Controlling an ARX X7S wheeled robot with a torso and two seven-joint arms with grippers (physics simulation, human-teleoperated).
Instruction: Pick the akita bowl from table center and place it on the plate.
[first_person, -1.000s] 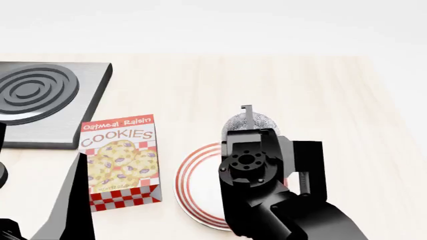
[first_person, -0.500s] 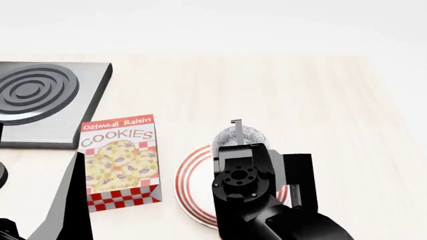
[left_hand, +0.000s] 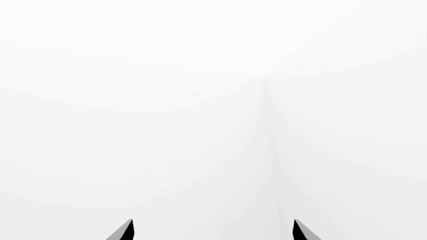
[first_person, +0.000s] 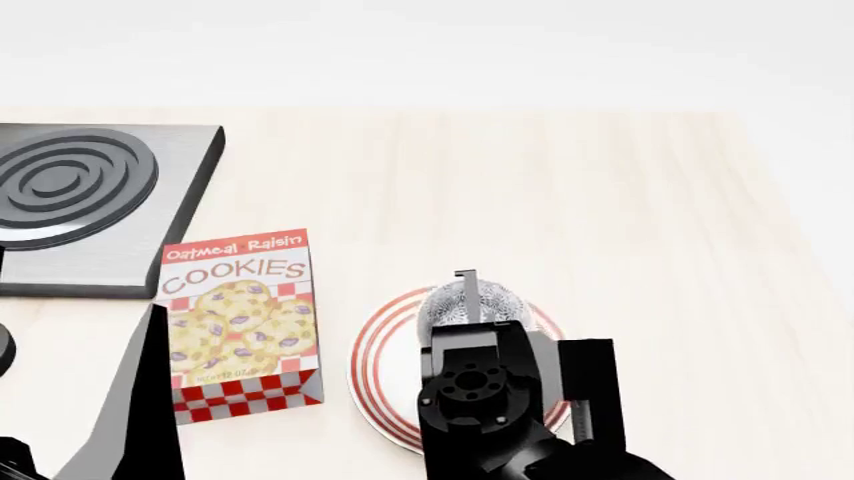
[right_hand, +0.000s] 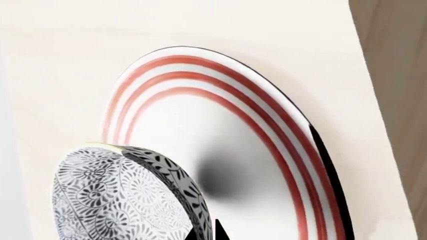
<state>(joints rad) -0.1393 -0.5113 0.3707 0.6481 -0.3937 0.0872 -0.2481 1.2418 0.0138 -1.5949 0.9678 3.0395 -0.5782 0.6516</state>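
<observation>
While the right gripper (first_person: 469, 300) clamps the akita bowl (first_person: 477, 301) by its rim, the bowl hangs just beneath it, over the plate (first_person: 384, 352) | left gripper (left_hand: 212, 231): tips spread apart, nothing between | cookie box (first_person: 240, 322) off to the right gripper's left, clear of the plate

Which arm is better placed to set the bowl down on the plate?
Right. The right hand already holds the akita bowl above the plate. The left hand faces only blank white and grips nothing.
</observation>
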